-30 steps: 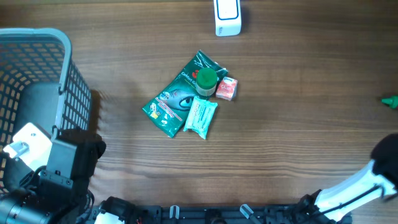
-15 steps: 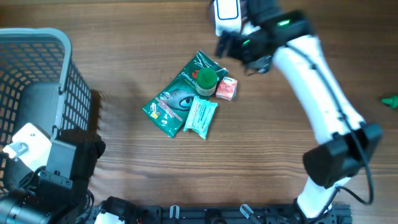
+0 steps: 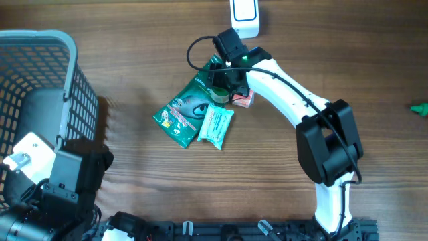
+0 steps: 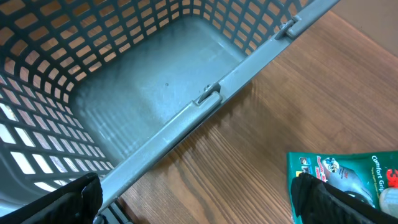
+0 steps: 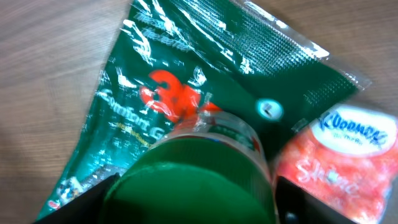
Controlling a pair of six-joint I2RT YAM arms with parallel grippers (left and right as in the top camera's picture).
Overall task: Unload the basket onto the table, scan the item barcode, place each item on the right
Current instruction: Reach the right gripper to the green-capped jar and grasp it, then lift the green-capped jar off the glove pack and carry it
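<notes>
A bottle with a green cap (image 5: 193,180) stands on a dark green pouch (image 5: 186,74) in the middle of the table. My right gripper (image 5: 193,202) comes down over it, its black fingers (image 5: 87,200) pressed against either side of the cap. From overhead the right gripper (image 3: 224,80) covers most of the bottle (image 3: 221,92). No barcode shows in any view. The white scanner (image 3: 245,17) stands at the far edge. My left gripper (image 4: 199,199) hangs open high over the basket's right rim, holding nothing.
A red tissue pack (image 3: 245,99) touches the bottle's right side, and a teal pack (image 3: 216,126) lies in front of the pouch (image 3: 186,107). A grey mesh basket (image 3: 40,40) fills the left. A small green thing (image 3: 419,109) lies at the right edge.
The right arm swung in from the lower right, passed near the scanner, and came down over the bottle. Its jaws have narrowed onto the cap. The left arm has not moved.
</notes>
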